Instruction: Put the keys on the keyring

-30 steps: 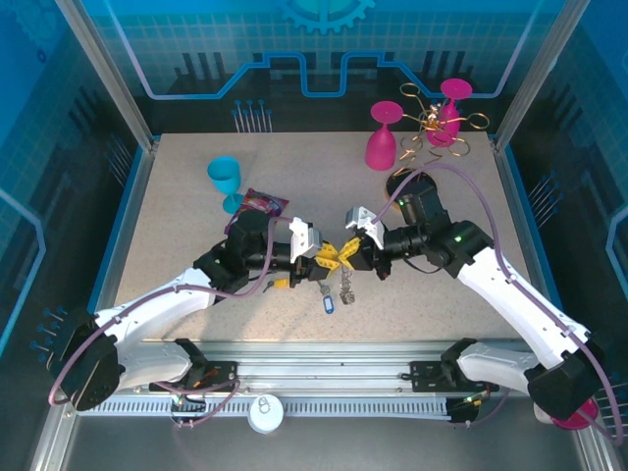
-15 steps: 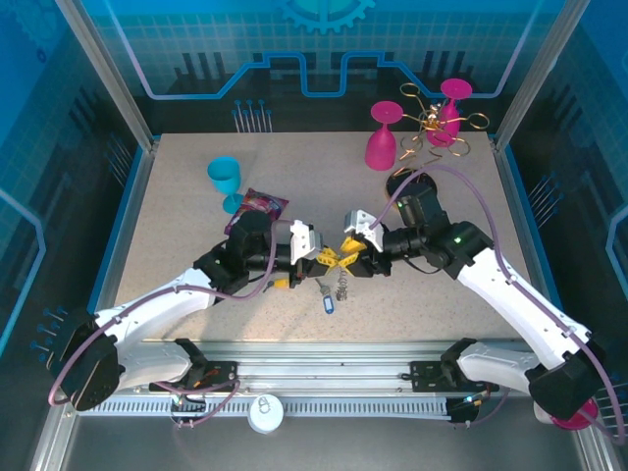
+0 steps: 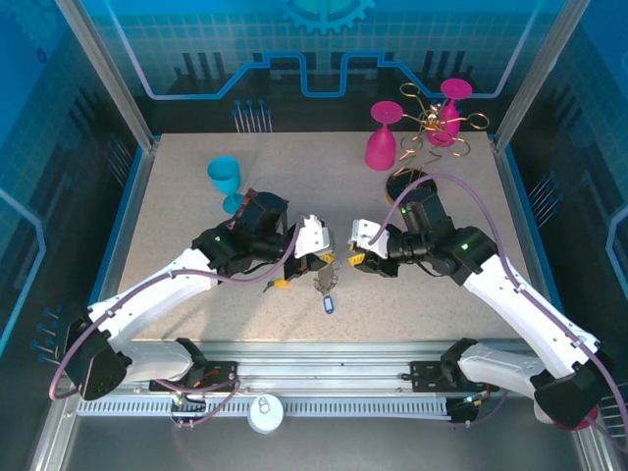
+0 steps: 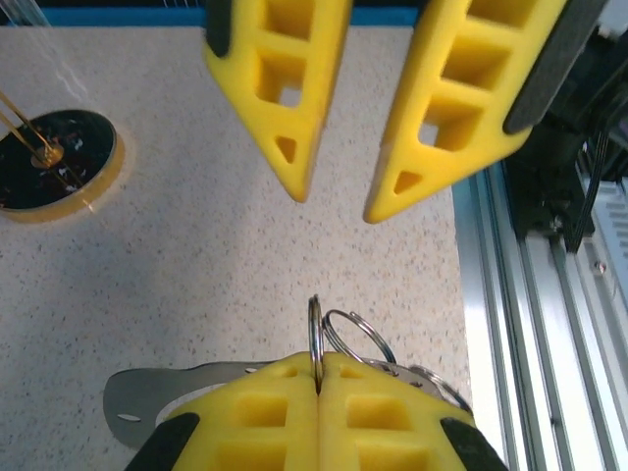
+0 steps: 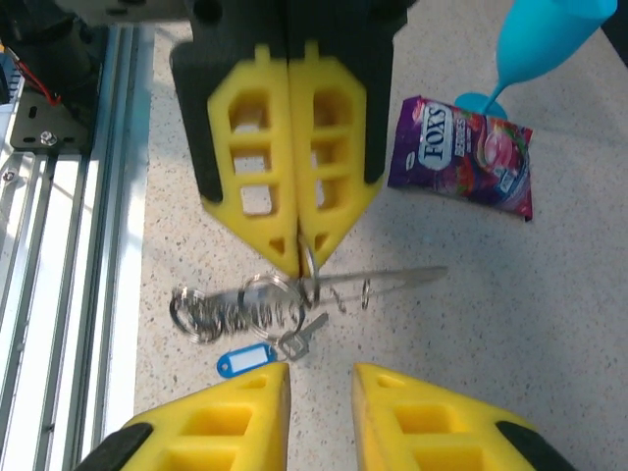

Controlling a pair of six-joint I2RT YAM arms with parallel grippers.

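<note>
Thin silvery wire keyring [image 4: 315,329] is clamped in the left gripper [image 5: 299,257] — right gripper [image 4: 339,201] is parted, empty — the right gripper probably grabs the keyring again next.

Centre: left gripper [image 3: 319,258] and right gripper [image 3: 354,260] sit nose to nose, with only a slim gap between the tips.
Under the gap: keyring [image 5: 240,302] pinched in the left tips, blue-tagged key [image 5: 245,361] lying on the table [image 3: 172,221]; right tips parted just short of both.
Far left: teal cup [image 3: 225,180] and sweet packet [image 5: 461,152] crowd the left arm.
Far right: pink glasses [image 3: 382,137], gold rack [image 3: 432,123] and dark round base [image 3: 402,184] stand behind the right arm.
Open room: bare surface between cup and glasses, and along the left edge.
</note>
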